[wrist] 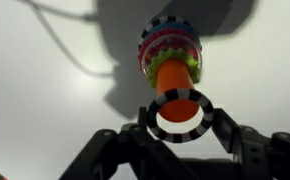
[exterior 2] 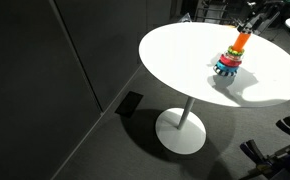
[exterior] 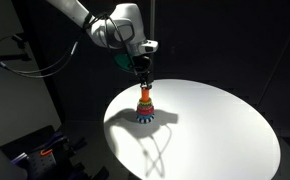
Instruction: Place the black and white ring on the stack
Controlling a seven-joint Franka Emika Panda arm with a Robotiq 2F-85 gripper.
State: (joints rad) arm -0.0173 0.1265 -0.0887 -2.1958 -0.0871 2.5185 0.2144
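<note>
Gripper (wrist: 180,122) is clenching the ring (wrist: 178,134) right at the peg (wrist: 175,80) tip of the stack (wrist: 170,48); we are not seeing whether it is threading. We are judging an off-centre release risks snagging the tip and tipping the stack.

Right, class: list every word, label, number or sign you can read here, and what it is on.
None readable. The round white table, the ring-stacking toy with orange peg, the black and white patched ring and the dark pincer carry no visible lettering; the dark floor equipment is too blurred to tell.
</note>
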